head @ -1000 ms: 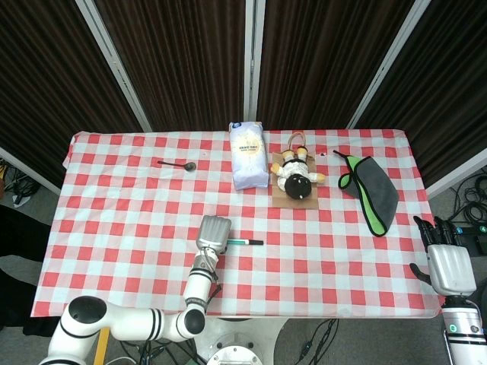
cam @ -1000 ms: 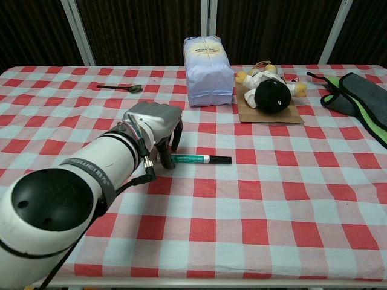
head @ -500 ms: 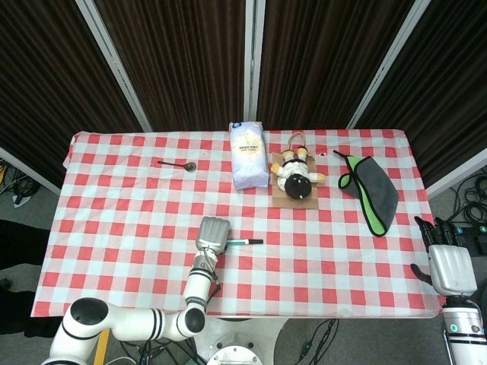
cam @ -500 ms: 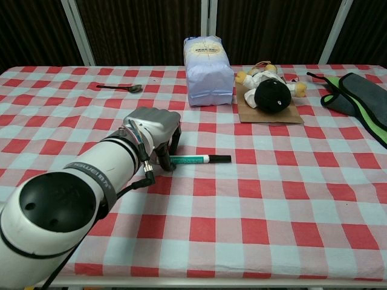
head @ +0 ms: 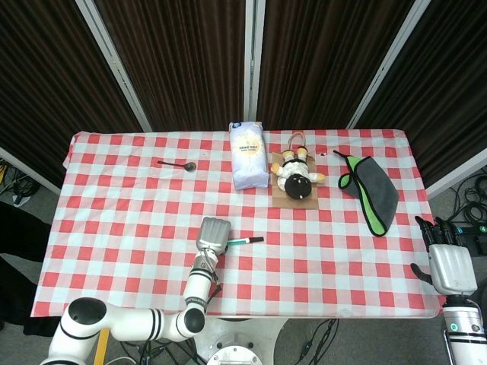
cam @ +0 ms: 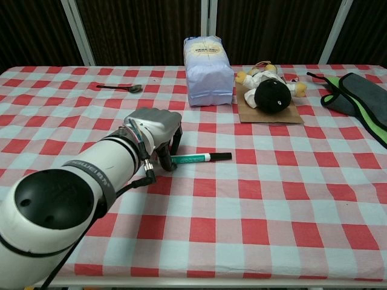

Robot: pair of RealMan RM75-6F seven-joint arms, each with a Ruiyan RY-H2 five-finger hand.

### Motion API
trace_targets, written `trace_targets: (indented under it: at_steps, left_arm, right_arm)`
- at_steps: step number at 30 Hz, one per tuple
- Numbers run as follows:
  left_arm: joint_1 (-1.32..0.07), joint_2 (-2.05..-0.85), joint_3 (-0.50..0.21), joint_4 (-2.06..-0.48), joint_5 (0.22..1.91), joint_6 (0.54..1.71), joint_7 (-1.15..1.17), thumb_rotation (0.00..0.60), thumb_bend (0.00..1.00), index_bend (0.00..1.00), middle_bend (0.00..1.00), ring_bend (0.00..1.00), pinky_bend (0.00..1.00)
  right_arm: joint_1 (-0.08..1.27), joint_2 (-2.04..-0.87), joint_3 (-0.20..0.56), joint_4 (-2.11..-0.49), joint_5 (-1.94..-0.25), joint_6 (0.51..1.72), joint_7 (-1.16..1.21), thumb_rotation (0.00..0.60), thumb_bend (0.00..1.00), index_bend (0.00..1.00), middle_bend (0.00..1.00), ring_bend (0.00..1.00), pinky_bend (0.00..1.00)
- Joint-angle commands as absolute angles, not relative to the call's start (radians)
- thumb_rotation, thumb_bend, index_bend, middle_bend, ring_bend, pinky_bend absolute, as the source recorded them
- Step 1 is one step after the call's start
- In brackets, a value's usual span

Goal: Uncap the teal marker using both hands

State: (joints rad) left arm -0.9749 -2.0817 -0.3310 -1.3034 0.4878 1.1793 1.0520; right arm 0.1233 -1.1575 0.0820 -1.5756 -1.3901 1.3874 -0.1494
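The teal marker [head: 245, 241] [cam: 199, 159] lies on the checked tablecloth near the front middle, its black cap pointing to the right. My left hand [head: 214, 234] [cam: 154, 128] is arched over the marker's teal end, and its fingers [cam: 171, 142] curl down around that end and grip it. The capped end is tipped slightly up and away. My right hand [head: 449, 265] hovers off the table's front right corner with its fingers apart and nothing in it. Only the head view shows this hand.
A white bag [head: 248, 156] [cam: 208, 71] lies at the back middle. A plush toy [head: 295, 175] [cam: 270, 90] lies on cardboard beside it. A grey and green cloth [head: 373, 192] [cam: 360, 99] is at the right, and a spoon [head: 179, 164] [cam: 121, 88] at the back left.
My left hand's fingers have closed in on the marker's teal end. The capped end has swung slightly up and away. The right hand has not moved.
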Motion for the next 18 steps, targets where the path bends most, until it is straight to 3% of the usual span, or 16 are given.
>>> trace_targets:
  at_steps: [1,12,18]
  left_arm:
    - [-0.973,-2.072,-0.339,-1.321,0.49,1.178,1.044,0.6,0.34,0.61,0.61,0.51,0.63]
    - [-0.957,-1.999,-0.373,-1.443,0.549,1.203,0.971,0.6,0.38,0.62,0.62,0.51,0.63]
    - [-0.977,-1.991,-0.376,-1.473,0.543,1.204,0.983,0.6,0.37,0.62,0.62,0.51,0.63]
  right_arm:
    - [0.123,-1.158,0.082,-1.575,-1.391,1.388,-0.149,0.6,0.07,0.05,0.14,0.0,0.06]
    - [0.144,-1.153,0.087,-1.61,-1.418,1.382,-0.172,0.6,0.07,0.06,0.18,0.0,0.08]
    - [0.212,-1.174,0.115,-1.692,-1.418,1.332,-0.301,0.6,0.07,0.14,0.25,0.0,0.11]
